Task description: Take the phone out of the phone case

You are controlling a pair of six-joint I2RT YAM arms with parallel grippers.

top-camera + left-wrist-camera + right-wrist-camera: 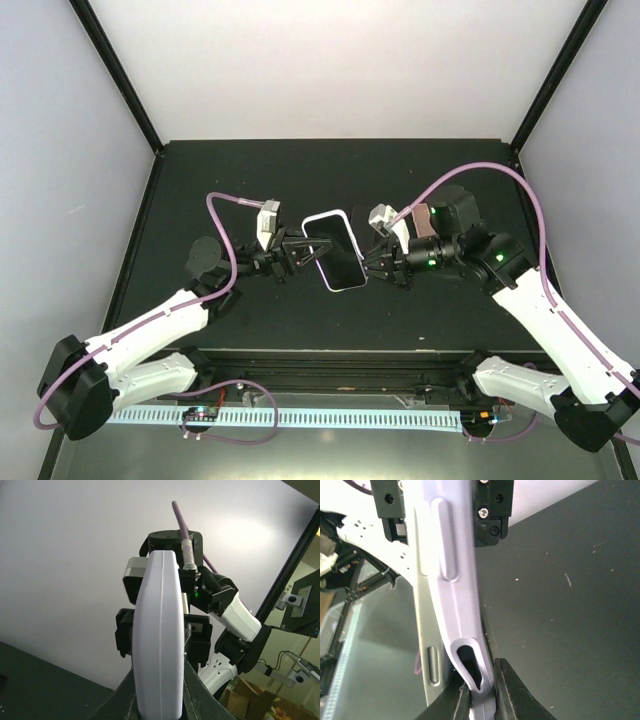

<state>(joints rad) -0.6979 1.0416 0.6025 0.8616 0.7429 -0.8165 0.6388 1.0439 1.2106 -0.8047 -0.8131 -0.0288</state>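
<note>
A phone with a dark screen, in a lavender case, is held above the black table between both grippers. My left gripper is shut on its left edge. In the left wrist view the case stands edge-on between the fingers. My right gripper is shut on its right edge. In the right wrist view the fingers pinch the case's lip, which is bent away from the phone's grey side, leaving an open gap.
The black table is bordered by black frame posts and white walls. Purple cables loop off both wrists. Cardboard boxes lie beyond the table in the left wrist view.
</note>
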